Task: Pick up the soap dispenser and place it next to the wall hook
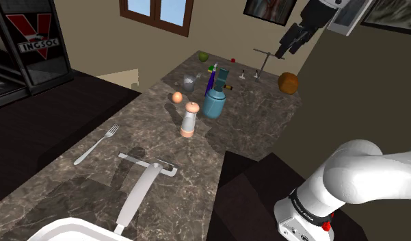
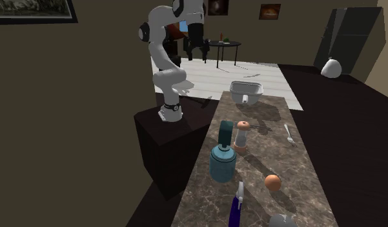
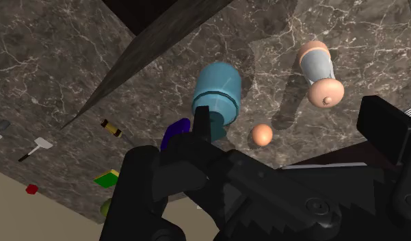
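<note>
The gripper (image 1: 289, 49) hangs high in the upper right of the shoulder view, tilted down towards the frame's left; in the second exterior view its jaws stand apart with nothing between them; it is well above the worktop (image 1: 149, 130) and well apart from everything on it. The white arm (image 1: 364, 178) rises from the lower right of the shoulder view; in the second exterior view it stands on a dark box stand (image 2: 166, 148) at the worktop's left side.

The soap dispenser (image 1: 214, 103), a blue-teal rounded bottle with a darker pump head, stands upright on the dark marbled worktop, in the upper middle of the shoulder view; nothing grips it. Just beside it, to the frame's lower left, stands a grinder (image 1: 189, 118) with a pinkish cap and base; a small orange ball (image 1: 177, 97) lies near both, further left in the frame. A purple bottle (image 1: 209, 82) stands close behind the dispenser, towards the top of the frame; a small grey cup (image 1: 189, 83) sits to its left, and a green fruit (image 1: 203, 56) lies at the far corner. A thin grey T-shaped piece (image 1: 264, 60) stands upright near the far end, right of the dispenser in the frame; I cannot tell whether this is the wall hook; a round orange object (image 1: 288, 82) sits near it at the worktop's right edge.

Nearer the camera a fork (image 1: 96, 144) lies at the left edge; a grey handle sticks out from a white basin-like pan in the lower left corner.
</note>
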Controlling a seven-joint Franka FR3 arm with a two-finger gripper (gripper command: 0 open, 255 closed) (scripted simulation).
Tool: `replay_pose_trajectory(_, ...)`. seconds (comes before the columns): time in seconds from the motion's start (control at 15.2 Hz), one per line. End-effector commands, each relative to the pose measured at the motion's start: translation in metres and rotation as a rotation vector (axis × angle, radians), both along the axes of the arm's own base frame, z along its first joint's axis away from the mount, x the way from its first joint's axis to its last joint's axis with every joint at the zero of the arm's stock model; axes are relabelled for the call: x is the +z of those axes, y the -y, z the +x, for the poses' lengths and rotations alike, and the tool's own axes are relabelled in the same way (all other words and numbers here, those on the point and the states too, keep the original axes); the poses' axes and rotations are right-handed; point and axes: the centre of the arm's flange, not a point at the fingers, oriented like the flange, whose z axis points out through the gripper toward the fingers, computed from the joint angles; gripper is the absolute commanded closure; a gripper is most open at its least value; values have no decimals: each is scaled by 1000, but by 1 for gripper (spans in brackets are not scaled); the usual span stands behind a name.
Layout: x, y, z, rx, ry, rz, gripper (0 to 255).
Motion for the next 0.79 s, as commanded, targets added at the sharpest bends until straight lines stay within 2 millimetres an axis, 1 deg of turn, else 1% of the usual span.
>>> replay_pose_trajectory(0.0,0,0,0,0,0,0,0)
replay_pose_trajectory(0.4,-51,-15,61,-199,16,22,0)
replay_pose_trajectory(0.73,-93,-18,115,-365,29,40,0)
